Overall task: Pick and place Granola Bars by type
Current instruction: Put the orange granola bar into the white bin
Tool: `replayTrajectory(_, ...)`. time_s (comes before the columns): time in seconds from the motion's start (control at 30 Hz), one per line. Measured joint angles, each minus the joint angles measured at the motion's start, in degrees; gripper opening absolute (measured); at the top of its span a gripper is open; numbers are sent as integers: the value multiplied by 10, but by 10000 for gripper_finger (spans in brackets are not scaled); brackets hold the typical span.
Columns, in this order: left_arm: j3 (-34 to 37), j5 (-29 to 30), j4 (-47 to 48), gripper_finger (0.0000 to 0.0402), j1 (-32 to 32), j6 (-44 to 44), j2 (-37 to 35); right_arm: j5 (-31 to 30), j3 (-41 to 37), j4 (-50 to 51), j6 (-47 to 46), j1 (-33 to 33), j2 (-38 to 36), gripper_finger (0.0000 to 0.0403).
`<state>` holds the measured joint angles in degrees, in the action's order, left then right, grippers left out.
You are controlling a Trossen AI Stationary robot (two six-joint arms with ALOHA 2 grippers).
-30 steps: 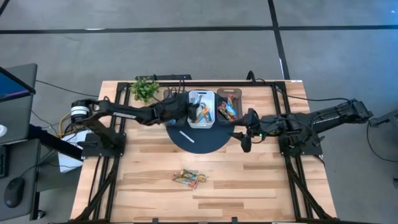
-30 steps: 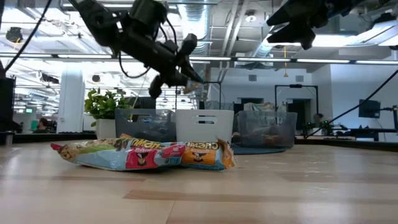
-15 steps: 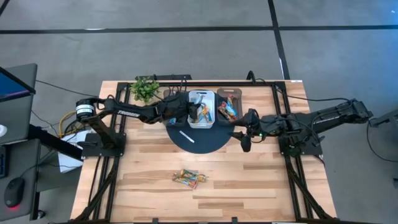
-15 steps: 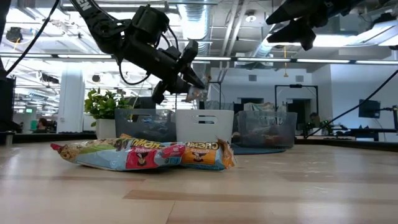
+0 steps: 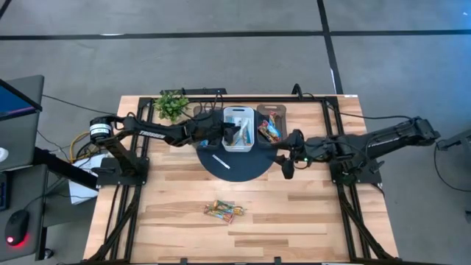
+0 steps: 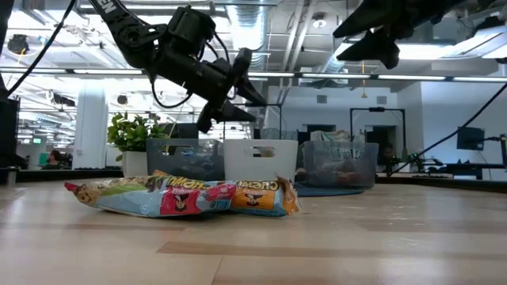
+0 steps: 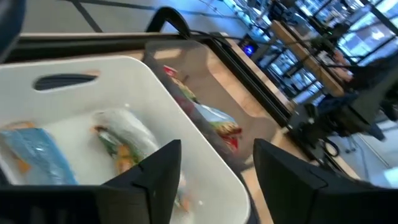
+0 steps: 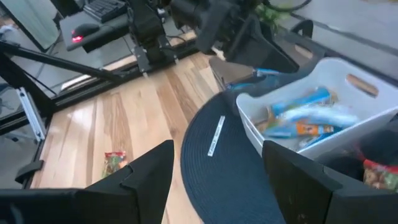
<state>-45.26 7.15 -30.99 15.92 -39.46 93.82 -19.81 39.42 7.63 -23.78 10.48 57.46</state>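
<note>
Left hand (image 5: 227, 132) emptied, fingers wide over white bin (image 5: 239, 114); shiny blue-teal Granola Bars (image 8: 303, 118) inside.

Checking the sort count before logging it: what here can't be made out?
- White bin, high view: left tool covers part of its bars.
- Dark bin, low view: tinted wall blurs its contents.
- Bars on table, high view: too small to count.

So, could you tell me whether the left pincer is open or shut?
Open: the left pincer hangs over the white bin, fingers apart, nothing between them.
</note>
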Motion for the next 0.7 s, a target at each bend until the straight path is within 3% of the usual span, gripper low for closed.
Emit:
replayTrajectory(0.2, 0, -78, -4, 195, 0, 9, -17, 10, 0, -6, -38, 2, 52, 239)
replayTrajectory(0.4, 0, -170, 15, 181, -11, 66, -77, 37, 0, -29, -62, 28, 121, 239)
replayTrajectory(0.53, 0, -230, 83, 172, -37, 119, -134, 35, 0, -94, -63, 49, 156, 239)
replayTrajectory(0.7, 0, -242, 239, 167, -87, 182, -212, 34, 0, -155, -64, 54, 178, 239)
